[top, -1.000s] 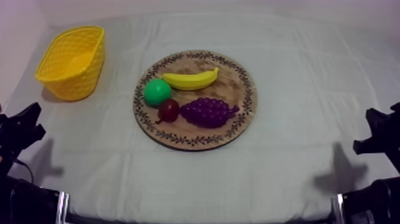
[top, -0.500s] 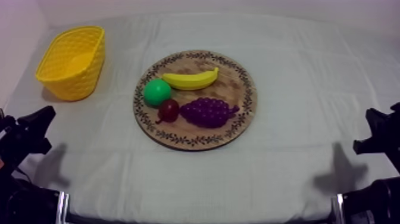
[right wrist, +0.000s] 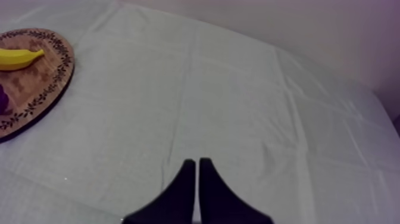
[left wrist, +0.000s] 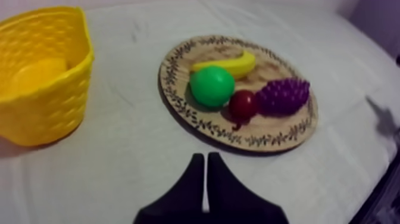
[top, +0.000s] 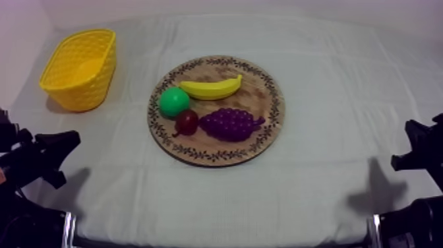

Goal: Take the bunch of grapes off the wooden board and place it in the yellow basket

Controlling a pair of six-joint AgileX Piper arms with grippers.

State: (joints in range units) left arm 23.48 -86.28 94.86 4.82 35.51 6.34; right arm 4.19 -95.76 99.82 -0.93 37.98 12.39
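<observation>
bunch of grapes on the wooden board, near edge, up against small red fruit; green fruit and banana behind them. yellow basket well apart at far left. left gripper clenched on nothing, well above cloth short of the board; right gripper same, clenched empty, over bare cloth beside the board

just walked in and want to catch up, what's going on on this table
Nothing is being handled yet. The bunch of grapes lies on the wooden board in the middle of the table, beside a banana, a green fruit and a small red fruit. The yellow basket stands apart from the board at the far left. The left gripper and the right gripper both have their fingers together on nothing, short of the board.
</observation>
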